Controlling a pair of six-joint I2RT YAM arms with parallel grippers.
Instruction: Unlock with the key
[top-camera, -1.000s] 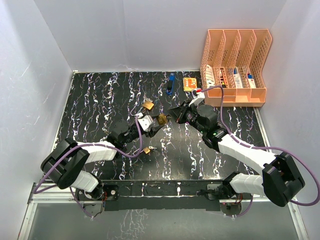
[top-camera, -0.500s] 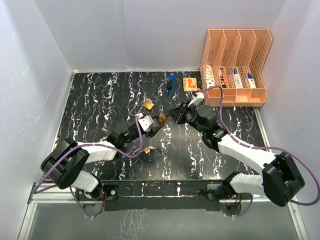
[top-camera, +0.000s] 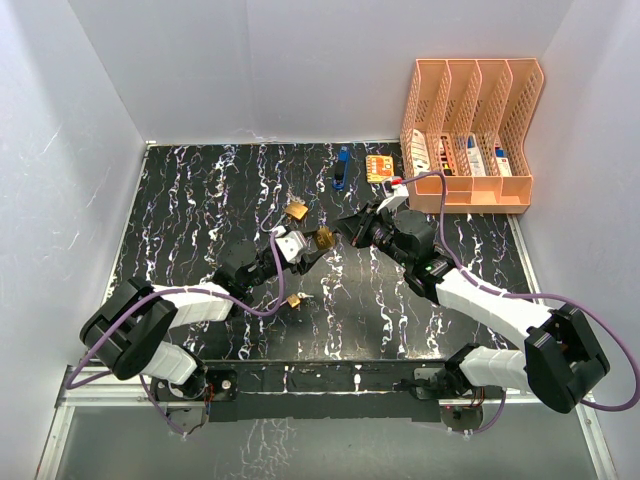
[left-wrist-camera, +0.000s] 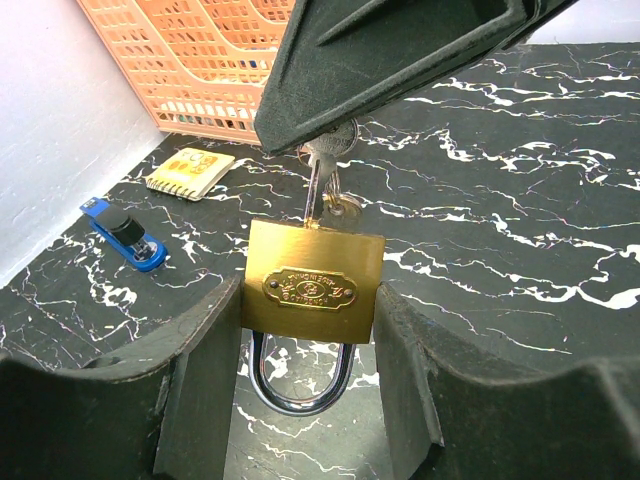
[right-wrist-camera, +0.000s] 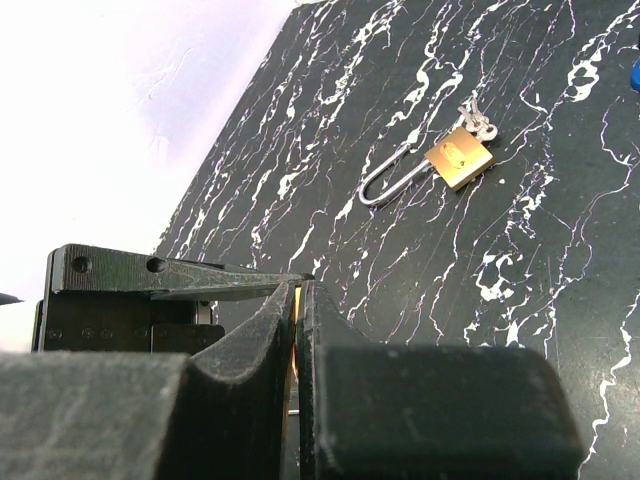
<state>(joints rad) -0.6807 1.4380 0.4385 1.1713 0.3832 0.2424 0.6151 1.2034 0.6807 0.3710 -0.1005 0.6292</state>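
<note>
My left gripper (top-camera: 306, 246) and right gripper (top-camera: 352, 228) meet just above the middle of the top view, padlock (left-wrist-camera: 313, 283) in one, key (left-wrist-camera: 316, 186) in the other.

The black, white-veined table (top-camera: 200, 190) fills that view, with the orange file rack (top-camera: 470, 130) at its upper right. My left fingers (left-wrist-camera: 200, 385), part-spread, clamp the padlock by its two narrow sides. It has a square brass body with an oval embossed plate on its face, and its silver shackle loops toward the bottom of the left wrist view. My right fingers, pressed together, pinch the silver key's head. Its blade runs down to the body's upper edge, and a second key (left-wrist-camera: 345, 206) hangs beside it.
</note>
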